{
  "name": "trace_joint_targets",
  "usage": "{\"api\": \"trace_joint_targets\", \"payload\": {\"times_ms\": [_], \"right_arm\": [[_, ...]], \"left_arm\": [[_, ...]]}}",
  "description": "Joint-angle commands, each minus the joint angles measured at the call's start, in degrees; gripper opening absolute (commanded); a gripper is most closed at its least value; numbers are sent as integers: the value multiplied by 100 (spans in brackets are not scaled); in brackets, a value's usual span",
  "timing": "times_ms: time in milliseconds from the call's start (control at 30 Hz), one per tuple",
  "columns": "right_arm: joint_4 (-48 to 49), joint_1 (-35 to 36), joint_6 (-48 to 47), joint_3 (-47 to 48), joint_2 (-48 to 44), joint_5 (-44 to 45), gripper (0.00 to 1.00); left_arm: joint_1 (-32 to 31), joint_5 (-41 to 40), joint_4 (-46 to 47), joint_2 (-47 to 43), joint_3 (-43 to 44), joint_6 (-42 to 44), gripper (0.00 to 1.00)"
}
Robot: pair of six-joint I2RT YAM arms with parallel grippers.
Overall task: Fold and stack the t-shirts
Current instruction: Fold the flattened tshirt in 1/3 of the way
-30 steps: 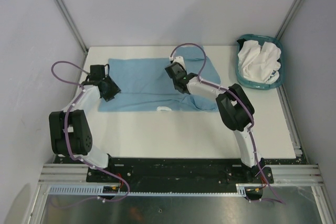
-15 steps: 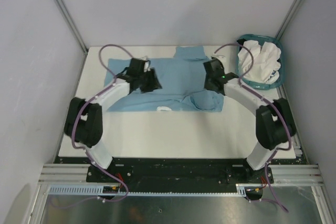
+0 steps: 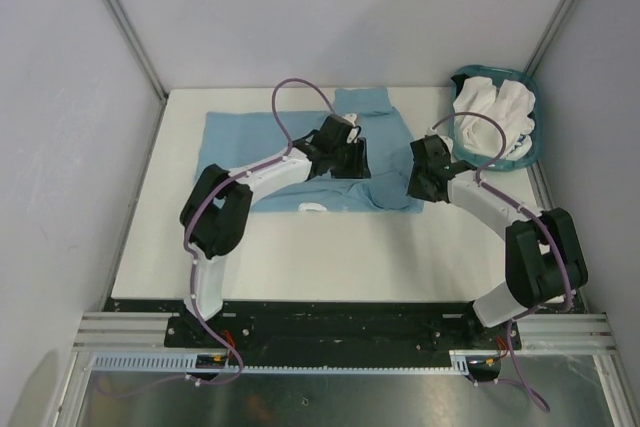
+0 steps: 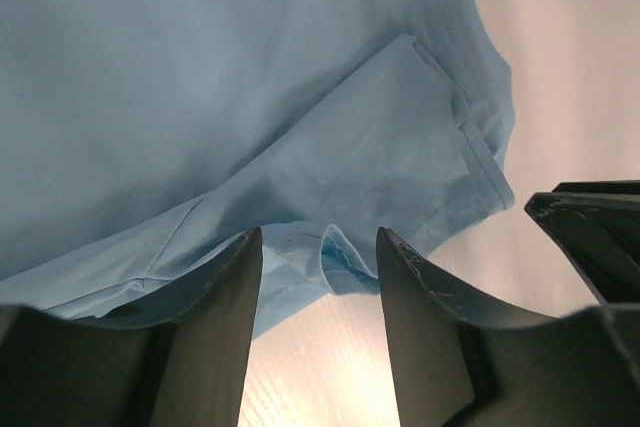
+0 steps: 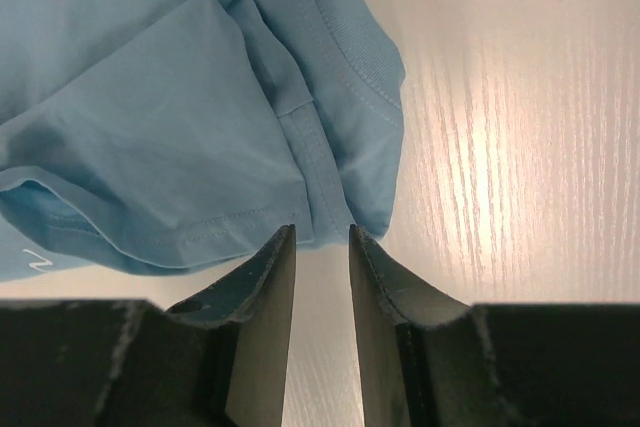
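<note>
The light blue t-shirt (image 3: 270,152) lies spread on the white table (image 3: 300,257), with a bit of white print (image 3: 313,208) showing at its near edge. My left gripper (image 3: 350,159) hovers over the shirt's middle right. In the left wrist view it (image 4: 320,247) is open, with a folded sleeve edge (image 4: 345,257) just past the fingertips. My right gripper (image 3: 422,179) is at the shirt's near right corner. In the right wrist view it (image 5: 322,239) is narrowly open, with the shirt's hem corner (image 5: 335,202) at the tips. The white t-shirts (image 3: 492,112) are bunched in the basket.
The teal basket (image 3: 520,159) stands at the back right corner of the table. Grey walls close in the back and both sides. The right gripper's black body (image 4: 595,232) shows at the right edge of the left wrist view.
My left arm has swung right across the shirt, from its left edge to its middle right. My right gripper has moved from the shirt's middle to its near right corner. A sleeve now shows at the back.
</note>
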Motion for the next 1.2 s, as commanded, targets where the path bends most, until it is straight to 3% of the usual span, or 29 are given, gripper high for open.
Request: {"api": "trace_joint_targets", "payload": {"times_ms": [0,667,767,1033,1167], "right_arm": [[78,-25,110,-85,-300,-108,33],[185,-8,138,-222,-256,-175,30],[187,5,139,-241,-229,-168,30],[250,36,125,-265,-121,-263,30],[277,56,125,-265,-48,-326,30]], "left_arm": [[-60,-352,79,66,211,205,53],[-215,-470,79,310,143,470,45],[-227,-507,79,300,142,472,37],[-228,-583,71,273,110,471,5],[-232,-646,72,234,63,466,0]]}}
